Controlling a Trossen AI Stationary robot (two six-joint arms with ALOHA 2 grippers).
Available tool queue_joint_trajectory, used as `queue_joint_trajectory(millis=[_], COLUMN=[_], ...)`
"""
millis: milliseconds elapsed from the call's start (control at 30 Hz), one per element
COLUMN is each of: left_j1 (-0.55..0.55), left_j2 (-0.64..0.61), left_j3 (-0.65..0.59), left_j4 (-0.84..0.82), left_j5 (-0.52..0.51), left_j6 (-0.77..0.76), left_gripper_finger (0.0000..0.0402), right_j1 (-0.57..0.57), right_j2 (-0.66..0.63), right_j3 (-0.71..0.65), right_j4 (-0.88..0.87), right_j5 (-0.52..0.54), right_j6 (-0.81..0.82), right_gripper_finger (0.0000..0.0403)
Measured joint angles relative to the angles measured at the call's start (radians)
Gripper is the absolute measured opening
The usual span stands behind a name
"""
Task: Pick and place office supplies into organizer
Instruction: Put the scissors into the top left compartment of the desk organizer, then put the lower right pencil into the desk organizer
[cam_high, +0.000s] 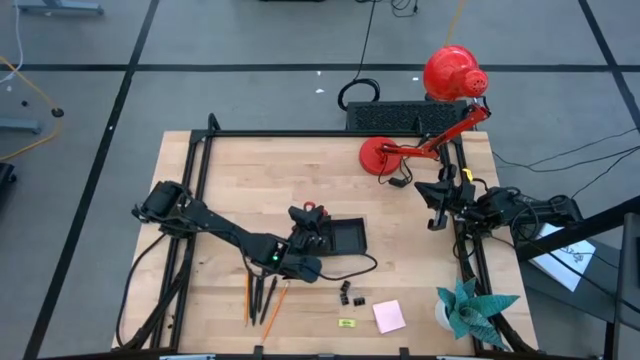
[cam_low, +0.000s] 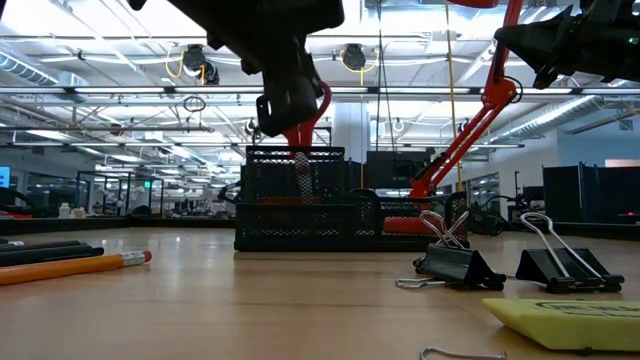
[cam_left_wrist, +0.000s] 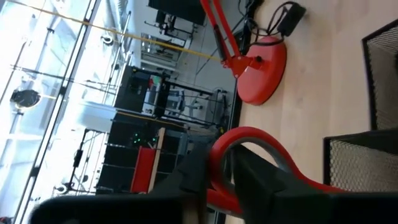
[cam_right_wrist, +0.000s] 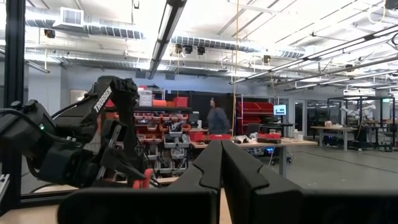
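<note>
Left claw (cam_high: 308, 228) over organizer (cam_high: 345, 237), narrow around upright scissors (cam_low: 300, 135) handle.

Pale, smooth wooden table (cam_high: 300, 170); black wire-mesh metal organizer (cam_low: 300, 205); glossy red plastic scissor handles (cam_left_wrist: 261, 146); matt pink paper pad (cam_high: 389, 316).
</note>
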Motion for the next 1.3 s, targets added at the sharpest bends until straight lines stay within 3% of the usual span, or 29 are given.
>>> queue_joint_trajectory(millis=[167,300,500,600,933,1067,1300], left_j1=[0.000,-0.004,-0.063,-0.095,-0.165,-0.150,-0.114], left_j2=[0.002,0.003,0.000,-0.028,-0.186,-0.186,-0.165], left_j3=[-0.001,-0.002,-0.005,-0.004,-0.003,-0.002,-0.003], left_j4=[-0.004,0.000,0.152,0.265,0.304,0.286,0.184], left_j5=[0.007,-0.007,-0.151,-0.162,-0.178,-0.187,-0.171], left_j6=[0.004,0.012,0.252,0.346,0.282,0.277,0.144], left_gripper_finger=[0.0134,0.0155,0.0158,0.0159,0.0159,0.0141,0.0062], right_j1=[0.000,0.000,0.000,0.000,0.000,0.000,0.000], right_j2=[0.000,0.000,0.000,0.000,0.000,0.000,0.000], right_j3=[0.000,0.000,0.000,0.000,0.000,0.000,0.000], right_j4=[0.000,0.000,0.000,0.001,0.006,0.007,0.007], right_j5=[0.000,0.000,0.000,0.000,0.000,-0.002,-0.003], right_j6=[-0.001,-0.001,-0.001,-0.007,0.002,0.008,0.020], right_gripper_finger=[0.0004,0.0004,0.0004,0.0004,0.0004,0.0004,0.0004])
